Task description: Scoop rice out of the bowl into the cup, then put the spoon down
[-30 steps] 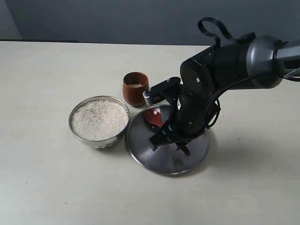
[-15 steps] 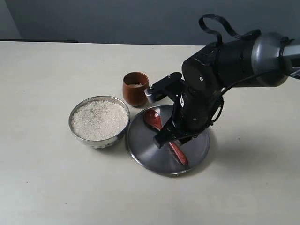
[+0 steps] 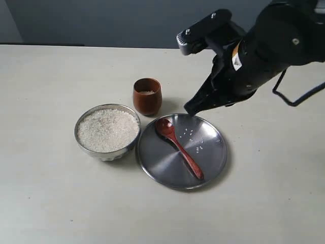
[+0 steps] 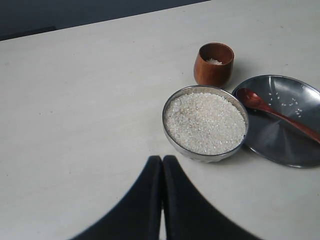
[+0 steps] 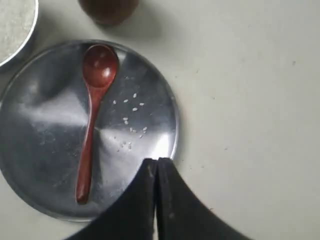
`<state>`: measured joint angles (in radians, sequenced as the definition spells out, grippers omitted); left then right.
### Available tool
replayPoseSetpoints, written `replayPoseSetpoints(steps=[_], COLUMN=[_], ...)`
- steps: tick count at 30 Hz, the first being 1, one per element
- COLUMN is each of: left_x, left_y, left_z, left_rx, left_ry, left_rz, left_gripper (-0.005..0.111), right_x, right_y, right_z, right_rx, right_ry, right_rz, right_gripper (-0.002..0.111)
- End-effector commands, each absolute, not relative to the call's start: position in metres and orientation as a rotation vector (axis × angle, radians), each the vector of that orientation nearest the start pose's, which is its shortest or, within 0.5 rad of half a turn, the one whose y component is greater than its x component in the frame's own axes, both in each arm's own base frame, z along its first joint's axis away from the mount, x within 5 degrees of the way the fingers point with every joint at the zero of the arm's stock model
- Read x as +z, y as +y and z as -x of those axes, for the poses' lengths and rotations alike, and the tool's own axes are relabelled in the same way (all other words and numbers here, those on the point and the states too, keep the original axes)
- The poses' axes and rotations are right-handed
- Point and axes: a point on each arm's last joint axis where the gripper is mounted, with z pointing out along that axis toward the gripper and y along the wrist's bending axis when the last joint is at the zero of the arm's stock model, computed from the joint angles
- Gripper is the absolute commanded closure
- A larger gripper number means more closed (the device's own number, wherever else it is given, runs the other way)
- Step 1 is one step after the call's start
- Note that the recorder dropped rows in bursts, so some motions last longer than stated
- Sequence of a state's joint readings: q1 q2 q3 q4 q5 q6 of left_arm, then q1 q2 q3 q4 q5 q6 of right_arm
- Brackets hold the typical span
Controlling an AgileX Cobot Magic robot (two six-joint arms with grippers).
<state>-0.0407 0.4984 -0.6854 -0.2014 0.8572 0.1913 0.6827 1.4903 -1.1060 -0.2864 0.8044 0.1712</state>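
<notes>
The steel bowl (image 3: 107,131) (image 4: 205,124) is heaped with white rice (image 3: 107,129) (image 4: 205,123). Behind it stands the reddish-brown cup (image 3: 147,95) (image 4: 214,64) with a little rice (image 4: 214,61) inside. The spoon (image 3: 179,146) (image 5: 93,112) (image 4: 277,114) lies free on the flat steel plate (image 3: 210,160) (image 5: 40,125), its oval end toward the cup. My right gripper (image 3: 192,108) (image 5: 157,161) hangs shut and empty above the plate's far rim, well clear of the spoon. The left gripper (image 4: 162,159) is shut on nothing, over bare table short of the bowl.
A few stray rice grains (image 3: 195,142) (image 5: 131,117) lie on the plate beside the spoon handle. The pale table (image 3: 51,193) spreads wide on every side, with a dark wall behind its far edge.
The right gripper let go of the spoon, which now lies on the plate. The arm rose and pulled back toward the far right, and its jaws closed.
</notes>
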Motion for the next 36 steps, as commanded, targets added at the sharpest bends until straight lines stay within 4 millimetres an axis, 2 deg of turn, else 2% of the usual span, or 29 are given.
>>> replayPoseSetpoints(steps=[1,12,17,23,28,32,36], left_x=[0.334,0.334,0.334,0.334,0.334,0.334,0.334], left_y=[-0.017,-0.017,-0.017,-0.017,-0.017,-0.017,-0.017], left_z=[-0.082,-0.082,-0.082,-0.082,-0.082,-0.082,-0.082], left_rx=[-0.147,-0.147,-0.147,-0.147,-0.147,-0.147,-0.147], left_ry=[2.118,2.118,2.118,2.118,2.118,2.118,2.118], left_rz=[-0.195,-0.195,-0.195,-0.195,-0.195,-0.195,-0.195], left_gripper=[0.106,0.106,0.106,0.106,0.106,0.106,0.106], right_x=[0.304,0.367,0.383,0.372,0.355,0.332,0.310], right_y=[0.163,0.119,0.097,0.066,0.045,0.031,0.018], right_z=[-0.236,-0.198,-0.175,-0.147,-0.118,-0.098,-0.086], right_rx=[-0.054,-0.075,-0.091,-0.126,-0.069,-0.024,0.022], right_ry=[2.401,2.229,2.132,2.039,1.932,1.896,1.851], right_rz=[0.783,0.599,0.568,0.485,0.479,0.452,0.354], right_gripper=[0.109,0.109,0.109,0.109,0.109,0.109,0.109])
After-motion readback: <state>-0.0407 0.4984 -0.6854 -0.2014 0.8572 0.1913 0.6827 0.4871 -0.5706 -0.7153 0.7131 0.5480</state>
